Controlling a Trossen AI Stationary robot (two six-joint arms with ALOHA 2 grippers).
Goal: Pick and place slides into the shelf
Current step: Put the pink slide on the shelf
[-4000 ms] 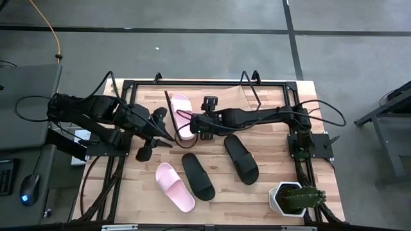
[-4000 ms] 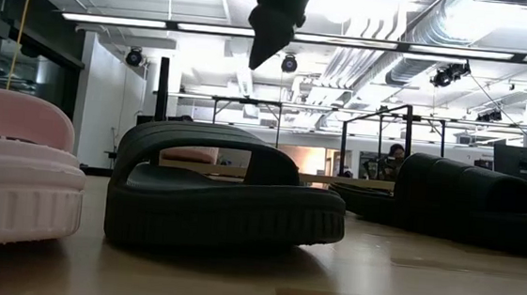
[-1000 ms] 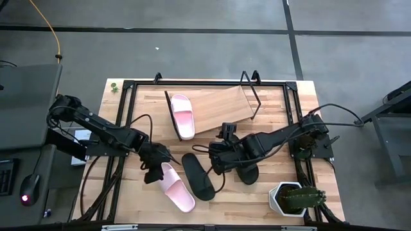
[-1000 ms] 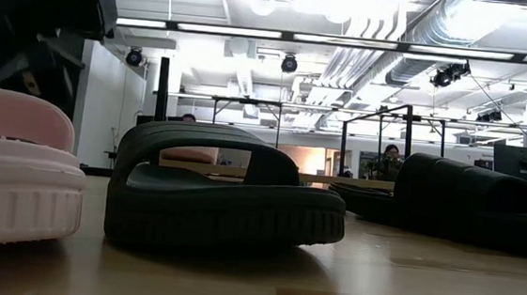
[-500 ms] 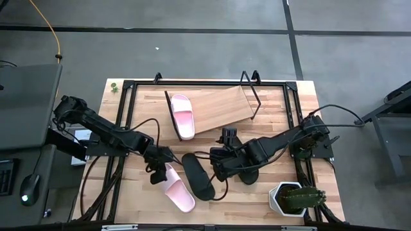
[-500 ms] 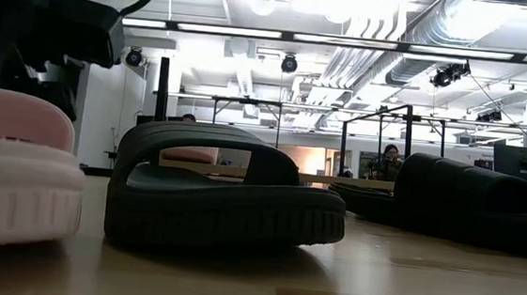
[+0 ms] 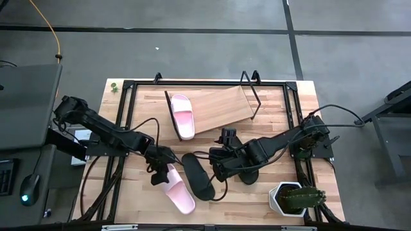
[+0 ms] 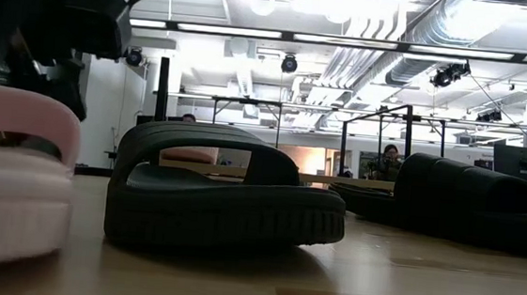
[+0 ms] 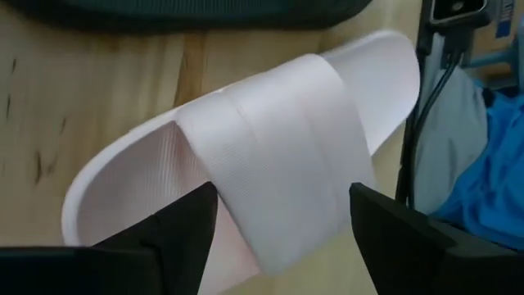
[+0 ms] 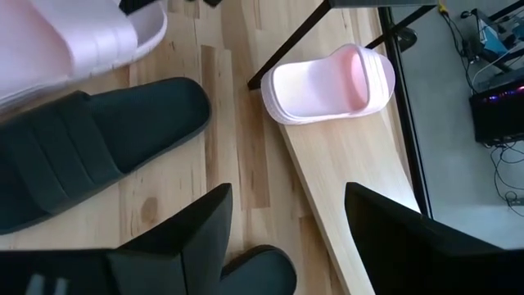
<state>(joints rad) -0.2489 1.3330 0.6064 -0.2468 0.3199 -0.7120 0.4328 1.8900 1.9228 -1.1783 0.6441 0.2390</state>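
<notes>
One pale pink slide (image 7: 182,117) lies on the tilted wooden shelf (image 7: 221,108) at the table's far side. A second pink slide (image 7: 176,189) lies on its sole on the table near the front, beside a black slide (image 7: 198,176). Another black slide (image 7: 247,172) lies partly under my right arm. My left gripper (image 7: 160,172) is open, low over the near pink slide, its fingers either side of the strap (image 9: 278,164). My right gripper (image 7: 218,170) hangs open above the table between the two black slides, with nothing between its fingers (image 10: 196,238). My left gripper comes at the pink slide slanting down from the table's left. One finger (image 9: 184,238) stands over the footbed on the strap's heel side, the other (image 9: 393,238) on its toe side. Whether the pads press the strap's edges (image 9: 214,192) I cannot tell. The slide rests on the table.
A potted cactus (image 7: 292,197) stands at the table's near right corner. The shelf's black wire frame (image 7: 252,90) rises at the far side. Black frame rails and cables run along the table's left and right edges. In the low view the black slides (image 8: 227,192) fill the middle.
My left gripper has sunk toward the table's near side onto the near pink slide. In the low view its dark bulk has come lower over the strap. The slide has shifted a little there, and a gap now shows under its strap.
</notes>
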